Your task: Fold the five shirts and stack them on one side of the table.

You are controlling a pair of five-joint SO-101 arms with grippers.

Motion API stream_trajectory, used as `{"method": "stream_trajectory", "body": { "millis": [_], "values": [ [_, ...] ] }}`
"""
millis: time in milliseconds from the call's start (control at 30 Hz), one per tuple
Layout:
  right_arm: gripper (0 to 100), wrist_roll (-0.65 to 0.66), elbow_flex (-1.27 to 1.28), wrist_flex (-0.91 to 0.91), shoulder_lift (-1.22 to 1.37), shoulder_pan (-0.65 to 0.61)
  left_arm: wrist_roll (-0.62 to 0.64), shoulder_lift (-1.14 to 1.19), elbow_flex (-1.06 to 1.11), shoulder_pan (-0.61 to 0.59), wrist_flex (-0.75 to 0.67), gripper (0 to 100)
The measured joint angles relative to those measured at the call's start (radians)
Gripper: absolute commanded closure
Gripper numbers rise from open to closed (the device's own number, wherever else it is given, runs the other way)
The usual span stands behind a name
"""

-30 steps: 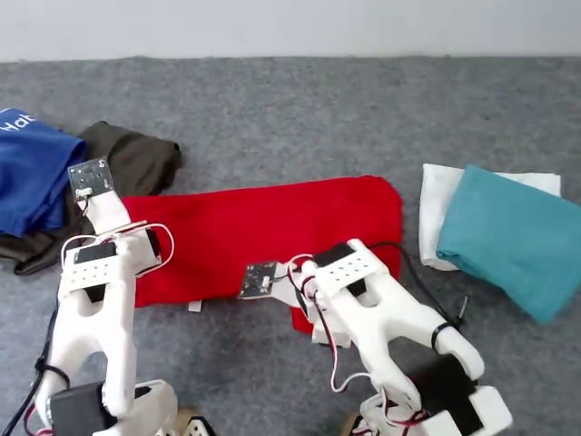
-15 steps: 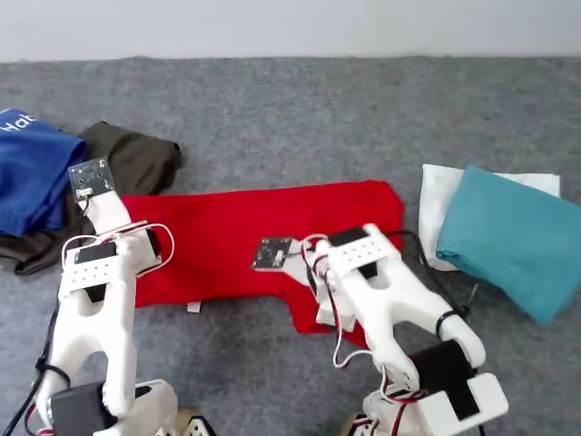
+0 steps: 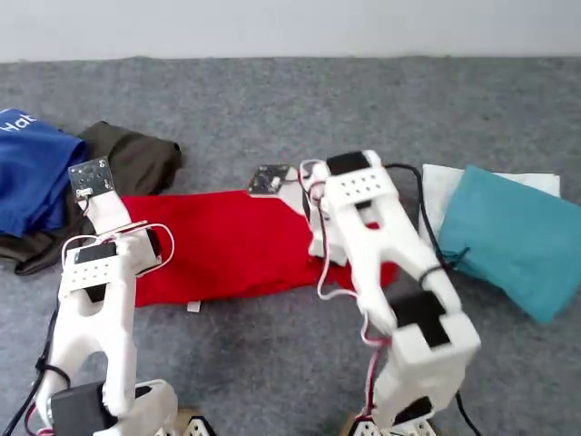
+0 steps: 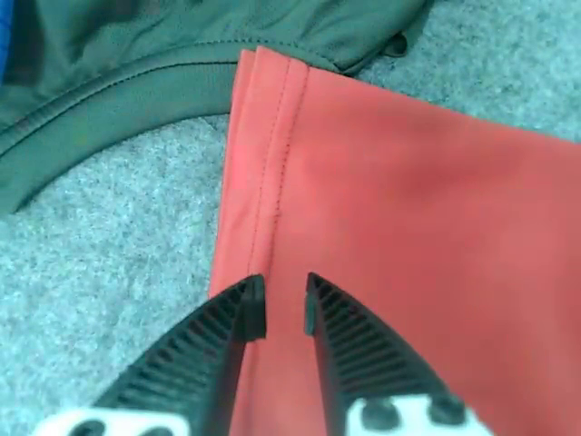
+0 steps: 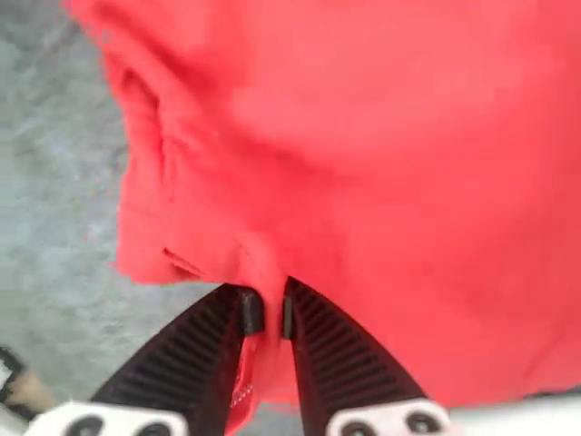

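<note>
Fabric of the red shirt (image 5: 381, 136) is clamped between the jaws of the right gripper (image 5: 264, 313), bunched where it is pinched. The left gripper (image 4: 277, 304) is held narrowly apart over the shirt's stitched hem. The shirt is spread mid-table (image 3: 272, 100), flanked by a blue shirt (image 3: 27, 173) and dark olive shirt (image 3: 136, 159) on one side and a folded teal shirt (image 3: 513, 241) laid on a white shirt (image 3: 436, 195) on the other.

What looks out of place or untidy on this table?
The blue shirt and dark olive shirt lie crumpled in a heap at the left, unlike the teal shirt folded neatly on the white shirt at the right.
</note>
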Motion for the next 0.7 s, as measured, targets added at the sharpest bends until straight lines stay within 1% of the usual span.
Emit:
{"method": "stream_trajectory", "body": {
  "millis": [100,167,200,300,367,400,467,533,600,700],
  "values": [
    [98.1,0.051,-0.127,0.002,0.117,-0.002,0.000,0.000,0.000,0.000,0.000,91],
    [94.6,0.071,-0.204,0.006,0.192,0.002,0.000,0.000,0.000,0.000,0.000,91],
    [90.2,0.077,-0.238,0.011,0.224,0.002,0.000,0.000,0.000,0.000,0.000,91],
    [72.4,0.081,-0.333,0.028,0.296,0.003,0.000,0.000,0.000,0.000,0.000,91],
    [66.6,0.058,-0.391,0.043,0.324,0.003,0.000,0.000,0.000,0.000,0.000,91],
    [66.0,0.038,-0.419,0.052,0.334,0.003,0.000,0.000,0.000,0.000,0.000,91],
    [66.9,0.012,-0.470,0.072,0.347,0.005,0.000,0.000,0.000,0.000,0.000,91],
    [70.4,-0.025,-0.505,0.084,0.348,0.005,0.000,0.000,0.000,0.000,0.000,91],
    [77.3,-0.087,-0.537,0.100,0.348,0.011,0.000,0.000,0.000,0.000,0.000,91],
    [92.6,-0.169,-0.595,0.157,0.348,0.035,0.000,0.000,0.000,0.000,0.000,91]
  ]
}}
